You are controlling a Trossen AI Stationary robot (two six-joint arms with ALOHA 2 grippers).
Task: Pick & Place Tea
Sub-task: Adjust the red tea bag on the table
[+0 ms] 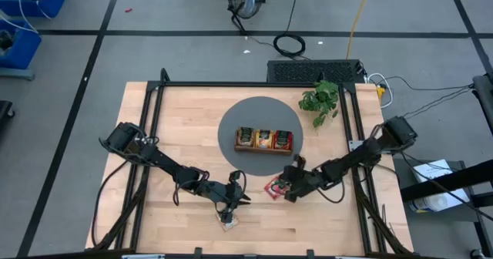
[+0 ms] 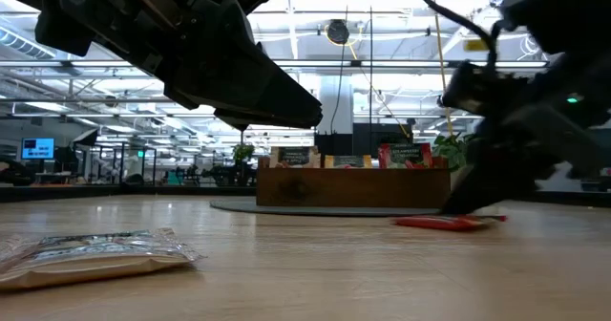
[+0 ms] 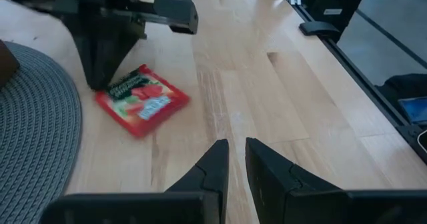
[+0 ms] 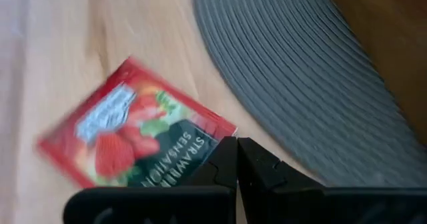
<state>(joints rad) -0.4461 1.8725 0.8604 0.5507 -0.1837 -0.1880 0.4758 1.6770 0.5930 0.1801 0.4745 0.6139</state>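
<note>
One red sachet [image 4: 133,134] at right tool [image 4: 237,159]

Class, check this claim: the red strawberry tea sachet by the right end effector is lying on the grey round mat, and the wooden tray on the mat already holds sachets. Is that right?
Not quite. The red strawberry tea sachet lies on the bare wooden table, just off the grey round mat, as the right wrist view shows, by the right end effector. The wooden tray on the mat does hold sachets.

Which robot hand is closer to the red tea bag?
Right. The right gripper is shut right at the red tea bag's edge. The left gripper sits farther off, above a pale sachet near the table's front edge.
</note>
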